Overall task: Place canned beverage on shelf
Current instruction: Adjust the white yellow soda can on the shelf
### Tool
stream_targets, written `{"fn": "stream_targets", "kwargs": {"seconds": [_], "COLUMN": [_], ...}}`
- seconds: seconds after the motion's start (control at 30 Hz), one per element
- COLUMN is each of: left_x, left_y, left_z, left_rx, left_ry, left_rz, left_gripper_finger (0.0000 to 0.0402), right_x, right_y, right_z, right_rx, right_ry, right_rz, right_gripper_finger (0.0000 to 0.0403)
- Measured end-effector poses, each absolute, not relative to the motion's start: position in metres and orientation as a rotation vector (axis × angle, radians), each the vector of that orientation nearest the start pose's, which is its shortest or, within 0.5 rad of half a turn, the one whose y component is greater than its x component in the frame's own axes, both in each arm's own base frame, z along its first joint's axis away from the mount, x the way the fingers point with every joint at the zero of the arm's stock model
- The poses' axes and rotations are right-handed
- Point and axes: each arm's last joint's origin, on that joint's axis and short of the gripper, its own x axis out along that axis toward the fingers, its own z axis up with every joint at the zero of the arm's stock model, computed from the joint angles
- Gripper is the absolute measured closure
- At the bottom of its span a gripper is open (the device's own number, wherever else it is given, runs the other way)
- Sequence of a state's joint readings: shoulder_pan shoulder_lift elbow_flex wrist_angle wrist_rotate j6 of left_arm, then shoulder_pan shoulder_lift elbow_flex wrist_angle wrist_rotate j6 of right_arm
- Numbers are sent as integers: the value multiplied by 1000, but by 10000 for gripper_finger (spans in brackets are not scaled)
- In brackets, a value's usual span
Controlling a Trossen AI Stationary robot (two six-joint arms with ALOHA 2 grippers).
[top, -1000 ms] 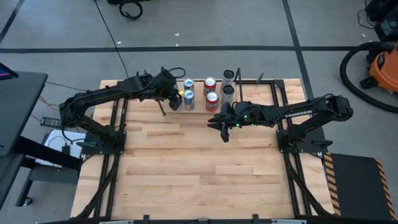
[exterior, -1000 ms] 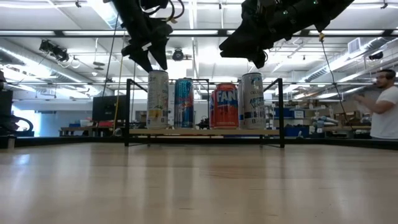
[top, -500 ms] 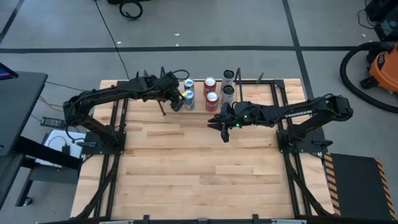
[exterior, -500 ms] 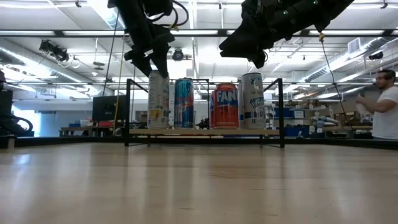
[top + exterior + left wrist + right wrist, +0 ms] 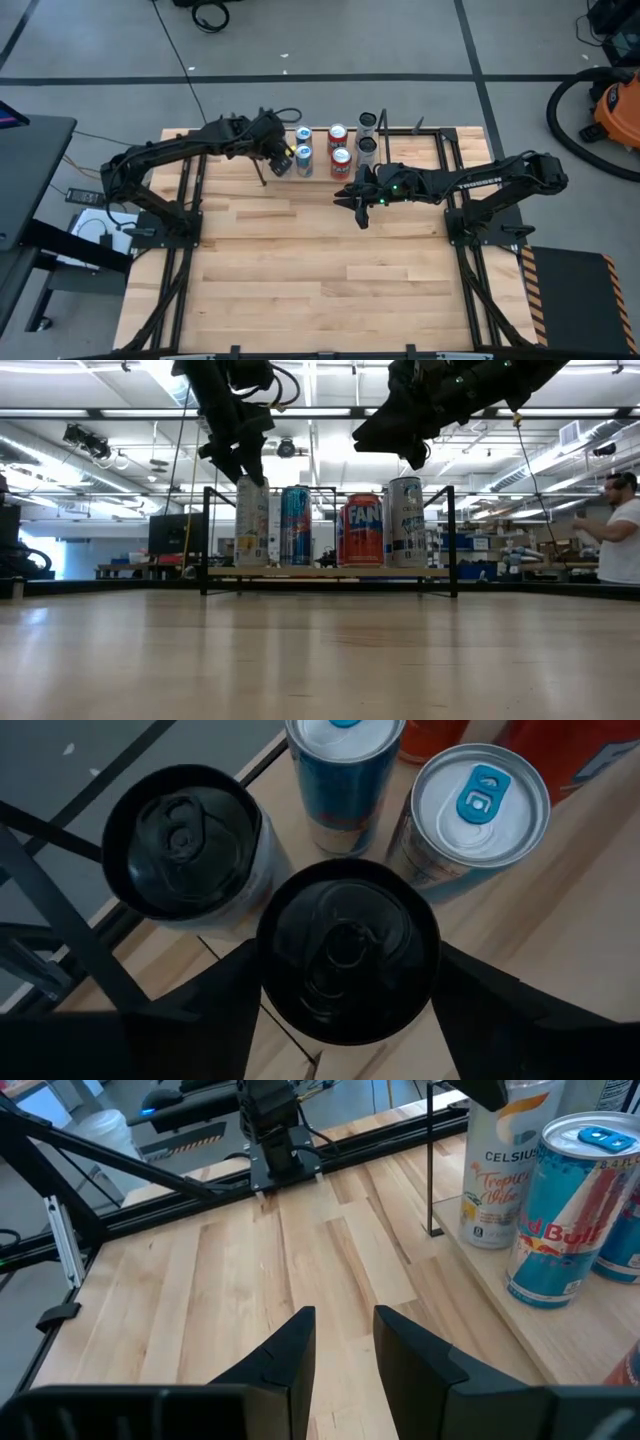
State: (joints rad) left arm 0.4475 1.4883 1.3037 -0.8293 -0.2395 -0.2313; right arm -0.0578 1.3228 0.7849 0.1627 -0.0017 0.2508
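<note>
The left hand (image 5: 345,1020) sits over the left end of the shelf (image 5: 330,572), its fingers (image 5: 215,1005) on either side of a black-topped can (image 5: 348,948), the tall pale one seen in the low view. The fingers look pressed against the can's sides, so the hand appears to be gripping it with its fingers well apart, though whether it is just closing or about to let go cannot be told. The can stands upright with its base on or just at the shelf board, at the front left corner. Just behind it stands a second black-topped can (image 5: 183,845), and beside these are two blue cans (image 5: 303,152) with silver tops, then red cans (image 5: 339,148) and, at the right end, two more dark-topped cans (image 5: 366,133). The right hand (image 5: 340,1345) hangs above the surface (image 5: 320,270) just in front of the shelf's right half, holding nothing, its fingers a small gap apart. A person (image 5: 618,530) stands in the room far off to the right. By my reading the task is nearly done: the shelf is well stocked and no can waits on the surface. What remains, it seems, is settling this one can, freeing it and lifting the left hand clear without tipping its neighbours.
</note>
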Motion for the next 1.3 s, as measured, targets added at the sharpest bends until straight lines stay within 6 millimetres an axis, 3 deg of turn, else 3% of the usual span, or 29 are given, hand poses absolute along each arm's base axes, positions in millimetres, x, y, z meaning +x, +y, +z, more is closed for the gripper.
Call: {"fn": "stream_targets", "kwargs": {"seconds": [0.73,1.3], "left_x": [253,242], "left_y": [153,167], "left_z": [297,298], "left_rx": [-59,-13], "left_ry": [1111,1079], "left_rz": [451,262], "left_gripper_finger": [145,145], "right_x": [286,286], "right_y": [-16,-16], "right_z": [250,250], "right_rx": [259,259], "right_ry": [366,367], "right_rz": [-102,-102], "right_gripper_finger": [290,290]}}
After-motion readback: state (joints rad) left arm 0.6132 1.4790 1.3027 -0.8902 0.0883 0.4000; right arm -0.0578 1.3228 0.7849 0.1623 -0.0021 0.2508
